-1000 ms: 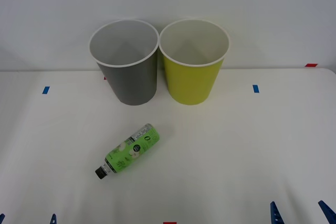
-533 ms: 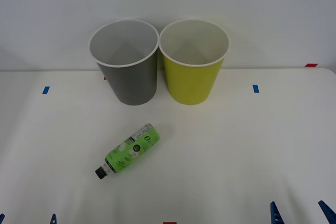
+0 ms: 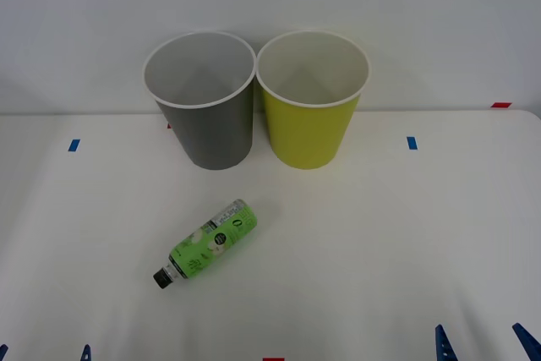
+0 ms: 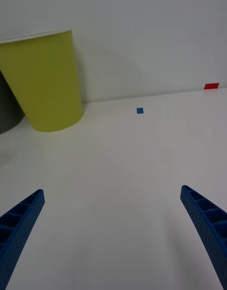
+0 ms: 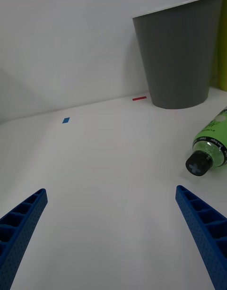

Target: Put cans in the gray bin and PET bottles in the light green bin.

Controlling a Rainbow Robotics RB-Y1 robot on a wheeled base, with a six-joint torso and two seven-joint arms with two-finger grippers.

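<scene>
- The left claw (image 5: 111, 243) is held low over the near left part of the counter (image 3: 406, 234), its blue ribbed fingers (image 5: 21, 224) spread wide with nothing between them.
- The right claw (image 4: 113, 238) is held over the near right part, likewise spread apart and holding nothing.
- The PET bottle (image 3: 210, 243) is seen lying on its side ahead of the left claw, black cap (image 5: 198, 163) toward the robot, on bare counter well clear of both bins.
- The gray bin (image 3: 205, 103) and the light green bin (image 3: 311, 103) are stood upright just beside each other at the far edge, against the wall; only white interiors are seen inside.
- Open white surface is left around the bottle and ahead of the right claw.
</scene>
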